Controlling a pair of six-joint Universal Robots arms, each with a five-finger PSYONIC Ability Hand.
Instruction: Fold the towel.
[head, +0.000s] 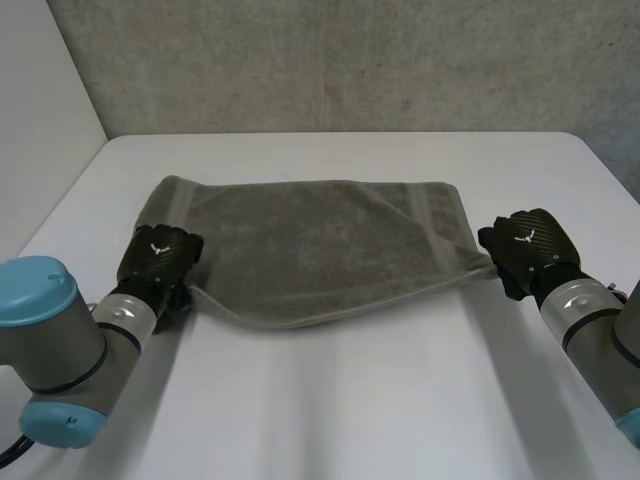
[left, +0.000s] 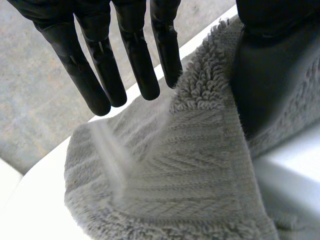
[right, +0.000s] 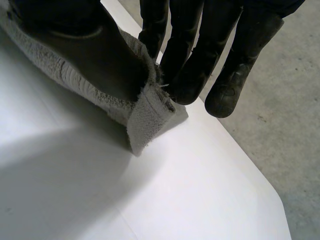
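A grey towel (head: 320, 240) lies spread across the white table (head: 330, 400), its near edge raised off the surface and sagging in the middle. My left hand (head: 158, 255) holds the near left corner. In the left wrist view the thumb (left: 270, 80) presses the towel (left: 190, 180) against the straight fingers (left: 140, 55). My right hand (head: 525, 245) holds the near right corner. In the right wrist view the hemmed corner (right: 150, 117) is pinched between the thumb (right: 90, 50) and the fingers (right: 187, 50).
Bare white tabletop lies between the towel and the front edge. A grey wall (head: 350, 60) rises behind the table's far edge. The floor (right: 280, 100) shows past the table's right edge.
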